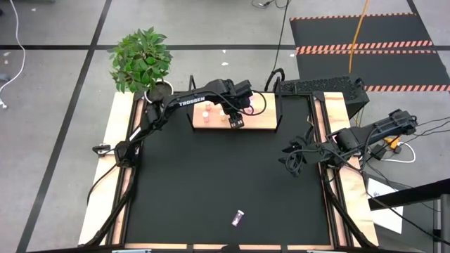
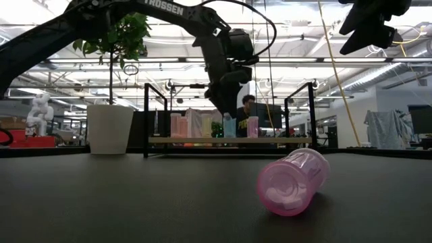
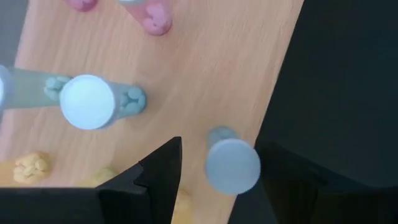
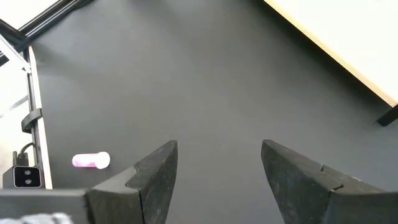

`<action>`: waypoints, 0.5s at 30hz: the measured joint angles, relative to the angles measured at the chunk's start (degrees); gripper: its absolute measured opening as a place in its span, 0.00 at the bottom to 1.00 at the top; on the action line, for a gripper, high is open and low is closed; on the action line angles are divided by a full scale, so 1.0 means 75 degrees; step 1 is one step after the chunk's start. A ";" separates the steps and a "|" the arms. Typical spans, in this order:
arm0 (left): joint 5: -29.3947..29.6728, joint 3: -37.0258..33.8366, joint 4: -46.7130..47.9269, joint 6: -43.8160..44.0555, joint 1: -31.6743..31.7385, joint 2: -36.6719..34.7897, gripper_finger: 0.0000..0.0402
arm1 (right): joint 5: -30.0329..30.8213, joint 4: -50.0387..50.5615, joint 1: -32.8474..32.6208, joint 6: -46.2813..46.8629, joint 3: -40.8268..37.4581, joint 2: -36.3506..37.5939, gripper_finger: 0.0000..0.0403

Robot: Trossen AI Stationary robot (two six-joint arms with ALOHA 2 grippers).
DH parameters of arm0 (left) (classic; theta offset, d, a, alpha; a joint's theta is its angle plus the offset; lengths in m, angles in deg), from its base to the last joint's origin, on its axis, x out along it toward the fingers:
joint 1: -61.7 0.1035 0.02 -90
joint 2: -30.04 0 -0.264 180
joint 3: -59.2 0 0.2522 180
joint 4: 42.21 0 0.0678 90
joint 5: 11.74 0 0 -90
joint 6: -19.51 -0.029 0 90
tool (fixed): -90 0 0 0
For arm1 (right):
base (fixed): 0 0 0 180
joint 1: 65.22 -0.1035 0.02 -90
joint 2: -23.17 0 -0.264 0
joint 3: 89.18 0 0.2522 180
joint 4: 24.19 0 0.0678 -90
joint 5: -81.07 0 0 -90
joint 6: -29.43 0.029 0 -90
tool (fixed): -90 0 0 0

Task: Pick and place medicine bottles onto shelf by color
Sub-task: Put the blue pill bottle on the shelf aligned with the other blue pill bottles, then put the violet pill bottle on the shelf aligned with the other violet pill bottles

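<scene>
One bottle is all I can find left on the table (image 1: 211,183): a pink bottle (image 1: 239,218) lying on its side near the front edge, well apart from everything else (the low view shows it tipped over, its underside toward the camera). The rest of the medicine bottles I can make out stand on the shelf (image 1: 256,121) at the back of the table, and from the low view I count roughly five upright there: pink ones toward one end, a yellowish one, a blue-teal one, another pink.

My left tool (image 1: 237,121) is over the shelf's front edge. In the left wrist view its fingers are parted on either side of a blue-teal bottle (image 3: 231,163) standing just beside a second blue-teal bottle (image 3: 87,101), with clear gaps showing between cap and fingers, so I judge this one as set down and let go, not gripped. Pink bottles (image 3: 155,18) sit farther along the board, yellow ones nearer the wrist, so the colour grouping looks mostly in place.

My right tool (image 4: 217,171) waits spread and empty above the table's right side.

I'd call the job nearly finished: the lone pink bottle needs fetching and standing with its fellows.
</scene>
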 joint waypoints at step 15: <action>0.0218 0.0000 -0.0512 -0.0586 -0.0005 0.0000 0.50 | 0.0035 0.0000 0.0094 0.0014 0.0000 0.0000 0.56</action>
